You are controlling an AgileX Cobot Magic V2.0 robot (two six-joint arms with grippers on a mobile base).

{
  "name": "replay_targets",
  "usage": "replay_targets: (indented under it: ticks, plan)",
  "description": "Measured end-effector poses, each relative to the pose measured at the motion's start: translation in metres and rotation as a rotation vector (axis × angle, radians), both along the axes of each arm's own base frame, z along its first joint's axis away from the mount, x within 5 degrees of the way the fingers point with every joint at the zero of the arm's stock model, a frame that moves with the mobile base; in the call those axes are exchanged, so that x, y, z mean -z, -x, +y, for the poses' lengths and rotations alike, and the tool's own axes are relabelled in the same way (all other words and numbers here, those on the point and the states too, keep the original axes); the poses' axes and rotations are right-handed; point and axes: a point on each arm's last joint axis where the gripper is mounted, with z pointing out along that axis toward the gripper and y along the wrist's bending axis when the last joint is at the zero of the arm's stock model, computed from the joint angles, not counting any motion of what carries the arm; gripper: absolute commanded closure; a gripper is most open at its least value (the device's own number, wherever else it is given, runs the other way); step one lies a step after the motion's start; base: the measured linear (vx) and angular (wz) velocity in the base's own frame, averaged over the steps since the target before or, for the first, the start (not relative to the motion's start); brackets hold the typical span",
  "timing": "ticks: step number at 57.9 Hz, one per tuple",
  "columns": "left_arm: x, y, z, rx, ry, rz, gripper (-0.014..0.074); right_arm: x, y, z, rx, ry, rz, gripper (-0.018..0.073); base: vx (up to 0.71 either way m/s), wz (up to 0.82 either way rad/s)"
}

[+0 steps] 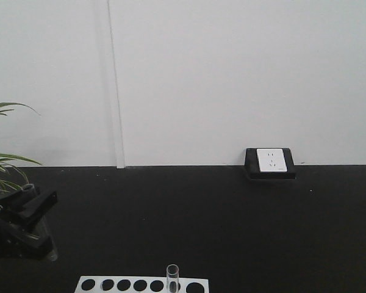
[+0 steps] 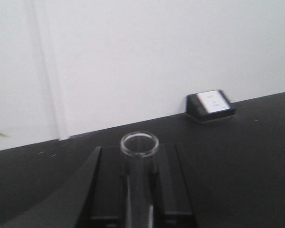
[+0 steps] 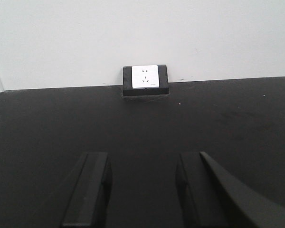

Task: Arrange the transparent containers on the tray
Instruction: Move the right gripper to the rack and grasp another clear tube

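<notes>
Glass tube [image 2: 139,147] one is clamped between the fingers of the left hand [image 2: 137,164], its round rim poking out past the fingertips. The right hand [image 3: 142,175] is spread wide and empty, with only black desk [image 3: 142,123] and a wall socket [image 3: 145,77] ahead of it. Off to the left hand's right, a second tube [image 1: 172,278] stands in the white rack [image 1: 140,279]. That rack is the tray and one tube is in it, so I judge the work barely begun: at least the held tube remains to be laid down.

Table [image 1: 201,226]: holed rack [image 1: 140,284] at near edge, test tube [image 1: 172,278] standing in a hole toward its right end. Socket box [image 1: 269,163] at back right, against wall [image 1: 232,79]. Plant [image 1: 3,165] far left. Left gripper [image 2: 138,190], left of rack, with second tube [image 2: 139,145] between its fingers.
</notes>
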Motion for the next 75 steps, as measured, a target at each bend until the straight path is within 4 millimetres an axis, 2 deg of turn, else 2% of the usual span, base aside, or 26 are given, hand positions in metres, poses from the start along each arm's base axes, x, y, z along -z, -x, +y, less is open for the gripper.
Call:
replay_targets:
  ticks: [15,21,37,49,62,75]
  plan:
    - [-0.019,0.035,0.017,-0.13,-0.048,0.073,0.0388,0.002,0.0,0.001,-0.01,-0.005,0.018,0.0155,0.0,0.0]
    - [-0.027,0.049,0.021,-0.16,-0.048,0.067,0.0388,0.006,-0.003,0.011,-0.08,-0.001,0.051,0.0155,0.0,0.0]
    - [-0.034,0.067,0.027,-0.204,-0.051,0.075,0.0388,0.024,-0.023,0.075,-0.451,0.023,0.093,0.0155,0.0,0.0]
    - [-0.033,0.067,0.028,-0.213,-0.053,0.093,0.0388,0.057,-0.042,0.124,-0.636,0.051,0.126,0.015,0.0,0.0]
    - [-0.033,0.068,0.028,-0.214,-0.053,0.094,0.0388,0.087,-0.053,0.158,-0.737,0.05,0.135,0.0115,0.0,0.0]
    - [-0.033,0.068,0.028,-0.214,-0.053,0.094,0.0388,0.101,-0.066,0.183,-0.78,0.063,0.165,0.0098,0.0,0.0]
